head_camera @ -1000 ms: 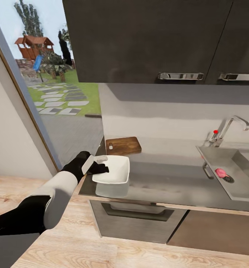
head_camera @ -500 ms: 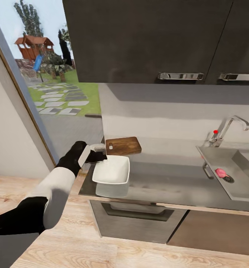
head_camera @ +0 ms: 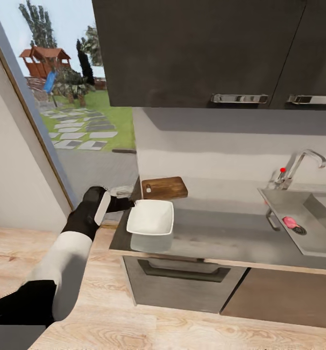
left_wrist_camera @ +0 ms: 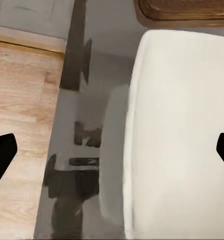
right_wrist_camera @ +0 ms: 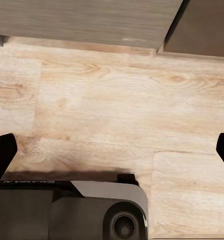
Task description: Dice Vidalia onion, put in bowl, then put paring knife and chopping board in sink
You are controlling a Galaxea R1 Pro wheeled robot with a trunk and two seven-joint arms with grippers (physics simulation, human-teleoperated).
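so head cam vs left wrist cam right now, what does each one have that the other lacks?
Head view alone: the sink with the Vidalia onion beside its drain, the faucet, the wall cabinets, and the left arm with its tool at the bowl's left edge.

Left wrist view alone: a close look along the bowl's side wall, its reflection on the steel, and the counter's edge against the wooden floor.

Both: the bowl, empty, the chopping board behind it, and the countertop.
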